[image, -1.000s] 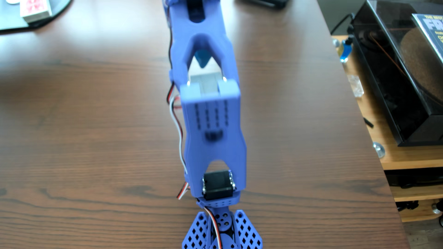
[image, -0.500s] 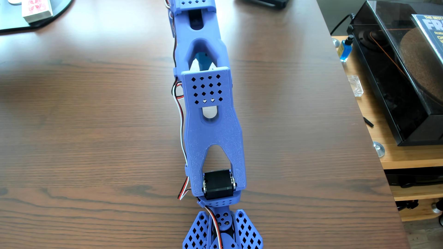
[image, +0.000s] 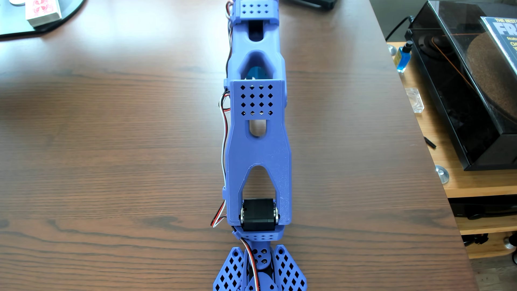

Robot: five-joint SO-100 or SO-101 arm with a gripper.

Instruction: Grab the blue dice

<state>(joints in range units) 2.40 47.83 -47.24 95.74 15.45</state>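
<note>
The blue plastic arm (image: 258,156) stretches from the top of the other view down the middle of the wooden table (image: 112,154). Its base (image: 260,279) sits at the bottom edge, showing two perforated blue wings, and the frame cuts off their lower ends. I cannot tell whether the gripper is open or shut. The blue dice is not in view; it may be under the arm or below the frame.
A card box (image: 42,11) lies on a dark mat (image: 16,28) at the top left. The table's right edge (image: 425,145) runs diagonally. Beyond it a lower shelf holds a black turntable (image: 461,112) and a small blue bottle (image: 402,57).
</note>
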